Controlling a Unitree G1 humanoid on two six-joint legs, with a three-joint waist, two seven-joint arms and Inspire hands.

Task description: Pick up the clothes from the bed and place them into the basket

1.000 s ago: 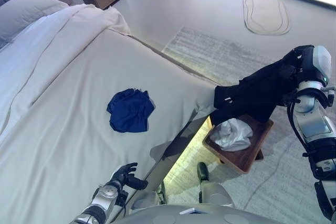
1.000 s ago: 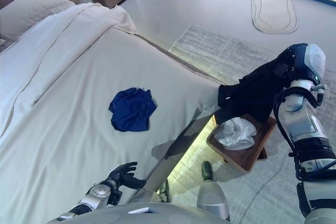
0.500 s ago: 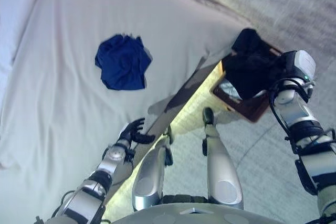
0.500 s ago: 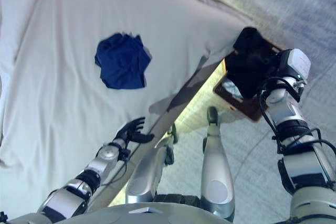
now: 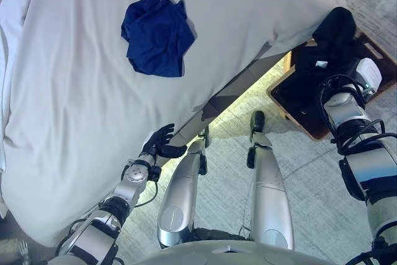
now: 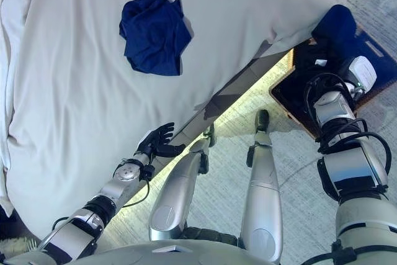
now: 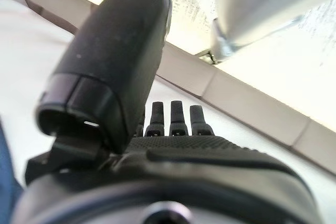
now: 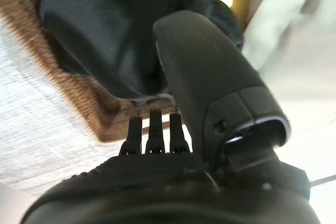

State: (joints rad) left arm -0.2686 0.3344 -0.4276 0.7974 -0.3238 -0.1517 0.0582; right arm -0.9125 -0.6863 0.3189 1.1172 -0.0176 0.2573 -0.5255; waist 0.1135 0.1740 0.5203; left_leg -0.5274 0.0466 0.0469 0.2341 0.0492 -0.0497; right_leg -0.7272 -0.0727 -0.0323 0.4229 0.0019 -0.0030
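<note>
A crumpled dark blue garment lies on the white bed sheet, well in from the edge. Beside the bed on a small stool stands a brown woven basket, and a black garment is heaped in it and rises over its rim. My right hand hovers just above the basket with its fingers straight, and the black garment lies past them over the basket weave. My left hand is open and holds nothing, resting low at the near bed edge.
The bed's side rail with a lit strip under it runs between the bed and the basket. Pale carpet surrounds the basket. Folded white bedding lies along the bed's left side.
The camera has tilted down. My right hand has carried the black garment down into the basket, where it now covers the white cloth. The left hand and blue garment have stayed put.
</note>
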